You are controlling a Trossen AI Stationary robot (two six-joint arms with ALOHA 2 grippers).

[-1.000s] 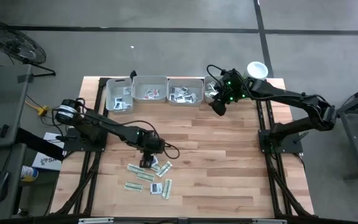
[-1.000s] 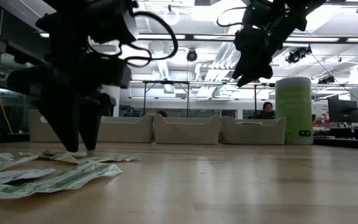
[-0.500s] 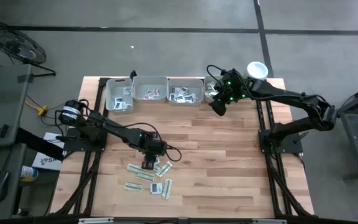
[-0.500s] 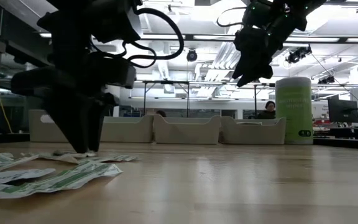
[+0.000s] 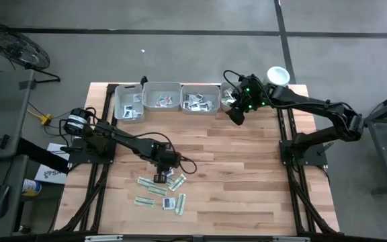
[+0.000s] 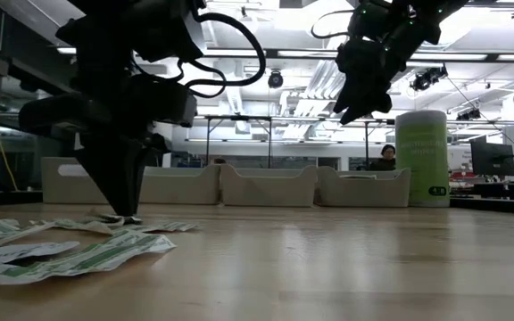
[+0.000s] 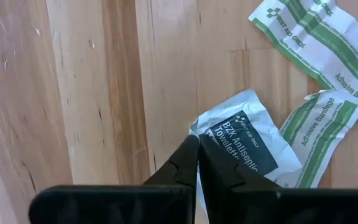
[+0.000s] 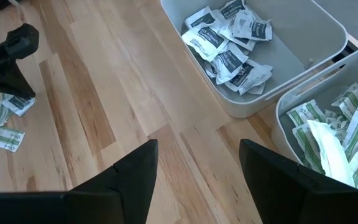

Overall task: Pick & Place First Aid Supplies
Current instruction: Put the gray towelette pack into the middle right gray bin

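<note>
The left gripper [image 7: 197, 163] stands on the table [image 5: 247, 175] with its fingers pressed together, pinching the edge of a white antiseptic towelette sachet [image 7: 244, 143] that lies among the scattered green-striped bandage strips [image 5: 157, 190]. Beyond that pile, grey trays [image 5: 162, 96] along the table's far edge hold more sachets. Just beside the trays, the right gripper [image 5: 236, 115] hangs above the table with fingers spread, holding nothing.

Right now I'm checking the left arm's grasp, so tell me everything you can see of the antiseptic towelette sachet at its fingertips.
The towelette sachet is a squarish, crinkled white packet with a dark printed panel carrying white lettering. It lies flat on the wooden table, one edge pinched between the shut fingers of the left gripper. A green-and-white adhesive bandage strip lies partly under one side of it. In the high view it sits among the loose pile at the table's front.
</note>
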